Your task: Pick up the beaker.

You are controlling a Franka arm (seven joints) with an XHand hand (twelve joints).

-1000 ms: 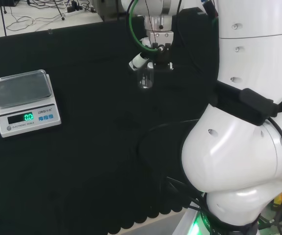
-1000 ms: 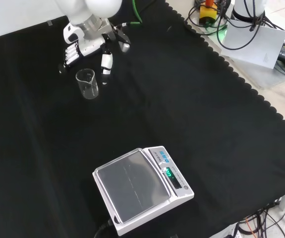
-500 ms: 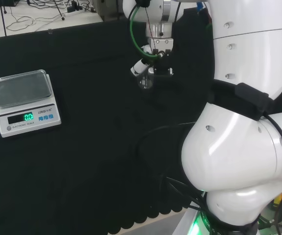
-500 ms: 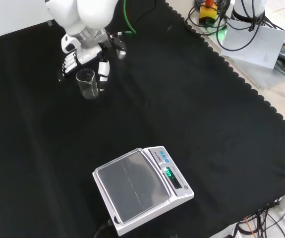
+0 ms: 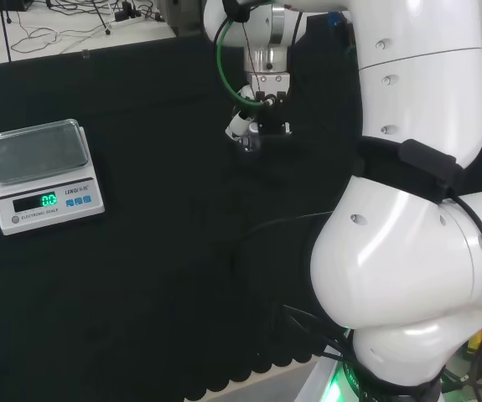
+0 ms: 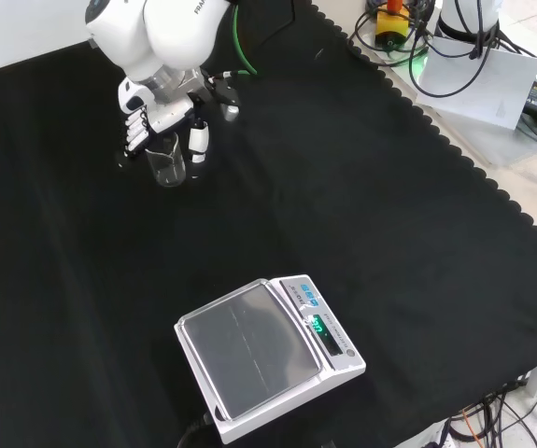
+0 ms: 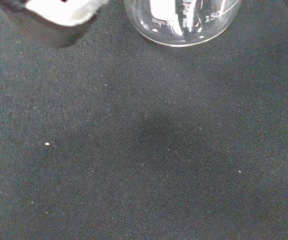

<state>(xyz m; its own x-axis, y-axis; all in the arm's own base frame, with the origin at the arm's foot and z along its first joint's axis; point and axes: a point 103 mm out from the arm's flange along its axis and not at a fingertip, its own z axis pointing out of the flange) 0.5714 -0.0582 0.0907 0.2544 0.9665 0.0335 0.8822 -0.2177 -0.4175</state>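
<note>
Looking from the head view, the hand (image 5: 253, 126) hangs low over the far middle of the desk (image 5: 140, 276), with the clear beaker (image 5: 248, 141) just under it and hard to make out; a scale (image 5: 41, 174) sits well apart at the left.

From the front view, the beaker (image 6: 167, 159) stands upright on the cloth, the fingers (image 6: 135, 126) beside it on its left and the thumb (image 6: 197, 145) on its right. They bracket the glass, but whether they touch it I cannot tell; the hand looks released, not yet curled round.

In the wrist view, the beaker's base (image 7: 184, 22) rests flat on the cloth, near a white fingertip (image 7: 63, 10).

My judgement: this is the closing step before the lift. Next, the fingers and thumb need to curl onto the wall, then rise straight.
</note>
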